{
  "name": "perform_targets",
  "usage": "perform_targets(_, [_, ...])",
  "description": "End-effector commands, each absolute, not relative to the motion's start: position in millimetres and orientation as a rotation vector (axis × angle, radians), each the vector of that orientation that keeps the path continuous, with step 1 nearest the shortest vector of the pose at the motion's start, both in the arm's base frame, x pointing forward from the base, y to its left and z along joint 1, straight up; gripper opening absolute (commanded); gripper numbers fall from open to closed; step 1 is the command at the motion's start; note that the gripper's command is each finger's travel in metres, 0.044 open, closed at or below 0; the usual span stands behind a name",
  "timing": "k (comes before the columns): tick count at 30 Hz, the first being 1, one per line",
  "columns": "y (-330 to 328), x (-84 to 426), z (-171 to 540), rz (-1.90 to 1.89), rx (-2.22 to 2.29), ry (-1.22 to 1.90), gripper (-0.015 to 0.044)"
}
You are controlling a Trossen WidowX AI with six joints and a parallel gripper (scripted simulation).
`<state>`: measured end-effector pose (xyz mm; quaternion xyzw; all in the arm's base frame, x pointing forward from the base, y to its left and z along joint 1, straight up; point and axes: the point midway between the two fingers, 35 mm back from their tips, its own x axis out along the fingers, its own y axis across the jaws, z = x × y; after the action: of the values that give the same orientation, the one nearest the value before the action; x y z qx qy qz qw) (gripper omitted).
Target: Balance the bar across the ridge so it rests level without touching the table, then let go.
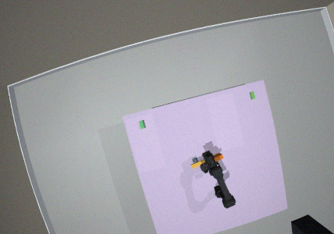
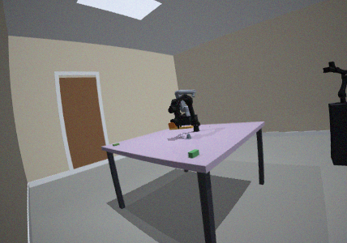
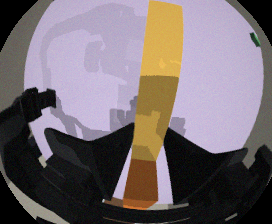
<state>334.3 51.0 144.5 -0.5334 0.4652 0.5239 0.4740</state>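
Note:
A long bar (image 1: 197,164) (image 2: 172,125) (image 3: 162,40), yellow along most of its length with an orange end, is held above the table (image 1: 254,186) (image 2: 239,132). My gripper (image 1: 209,161) (image 2: 181,125) (image 3: 149,128) is shut on the bar, nearer its orange end, with the yellow part reaching out from the fingers. The small grey ridge (image 1: 195,160) (image 2: 188,136) stands on the table, beside the yellow end in the top view. In the exterior view the bar is higher than the ridge and apart from it. The ridge cannot be seen in the wrist view.
Two green blocks lie near the table's far corners from the arm, one green block (image 1: 142,124) (image 2: 193,154) and another green block (image 1: 252,95) (image 2: 116,144). A black pedestal (image 2: 338,132) with another dark arm stands away from the table.

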Motion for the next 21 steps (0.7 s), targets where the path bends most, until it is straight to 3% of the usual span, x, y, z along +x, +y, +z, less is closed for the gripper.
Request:
perform_targets(1, [70, 337, 150, 1.256, -1.290, 1.134, 0.0000])
perform_targets(21, [146, 331, 150, 1.199, -1.221, 1.171, 0.0000])
